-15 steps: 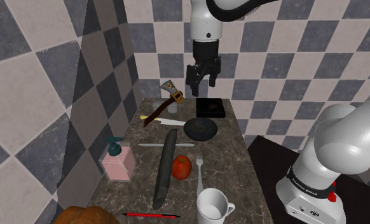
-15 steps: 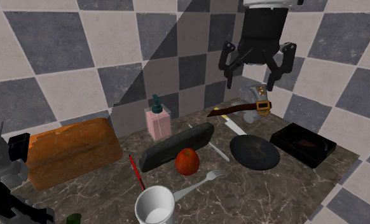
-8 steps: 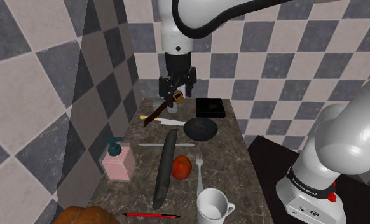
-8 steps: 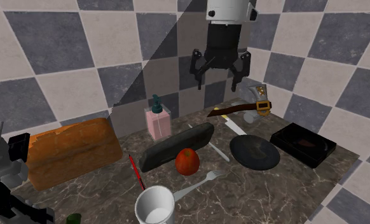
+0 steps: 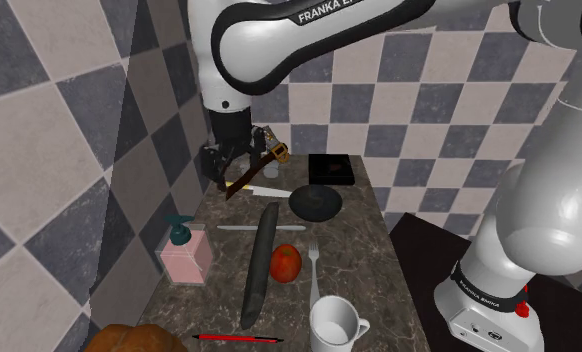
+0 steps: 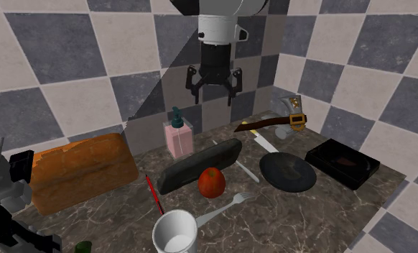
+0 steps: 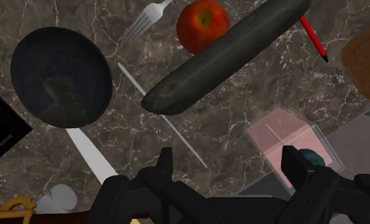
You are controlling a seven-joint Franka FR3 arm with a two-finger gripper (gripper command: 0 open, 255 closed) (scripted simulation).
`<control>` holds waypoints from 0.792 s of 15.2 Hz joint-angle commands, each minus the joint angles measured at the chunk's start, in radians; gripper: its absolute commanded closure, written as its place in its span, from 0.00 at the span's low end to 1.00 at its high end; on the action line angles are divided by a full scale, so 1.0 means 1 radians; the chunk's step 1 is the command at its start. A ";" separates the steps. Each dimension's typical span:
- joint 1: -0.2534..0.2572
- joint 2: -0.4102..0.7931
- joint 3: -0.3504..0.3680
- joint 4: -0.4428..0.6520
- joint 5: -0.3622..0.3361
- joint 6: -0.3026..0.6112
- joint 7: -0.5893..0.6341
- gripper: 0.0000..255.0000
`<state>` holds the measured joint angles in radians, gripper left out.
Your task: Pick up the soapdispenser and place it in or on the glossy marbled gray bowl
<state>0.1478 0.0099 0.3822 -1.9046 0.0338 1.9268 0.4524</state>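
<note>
Front edge of the desk (image 5: pixel 364 262): a white mug (image 5: pixel 337 325), a red pen (image 5: pixel 237 339) and a brown loaf (image 5: pixel 129 342) are sitting nearest me.
Middle: a red apple (image 5: pixel 286 263) and a fork (image 5: pixel 313 262) are lying just beside a long dark roll (image 5: pixel 260 265).
Soap dispenser (image 5: pixel 185 250): it is standing upright near the desk's edge on the shoulder view's left. It has a pink boxy body and a teal pump on top, and nothing is touching it.
Bowl (image 5: pixel 315 202): dark, glossy and shallow, it is resting farther back, well apart from the dispenser, with the roll's far end roughly between them.
Hand (image 5: pixel 229 173): it is hanging above the far end of the desk with its fingers (image 7: pixel 294 164) spread wide and gripping nothing. In the wrist view the pink body is lying just ahead of one finger.
Handling: I am guessing it is light and stiff, with smooth sides that could slip. Being tall, it may topple in so shallow a bowl.
Where to hold: I would be closing across the two flat sides of the body, below the pump, not on the pump itself.
</note>
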 commanded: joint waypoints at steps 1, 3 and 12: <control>0.019 0.072 0.018 0.064 -0.027 0.010 0.034 0.00; 0.040 0.147 0.029 0.131 -0.059 0.016 0.064 0.00; 0.166 0.458 0.037 0.458 -0.184 -0.004 0.157 0.00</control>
<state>0.3038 0.4469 0.4204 -1.4659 -0.1426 1.9215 0.6032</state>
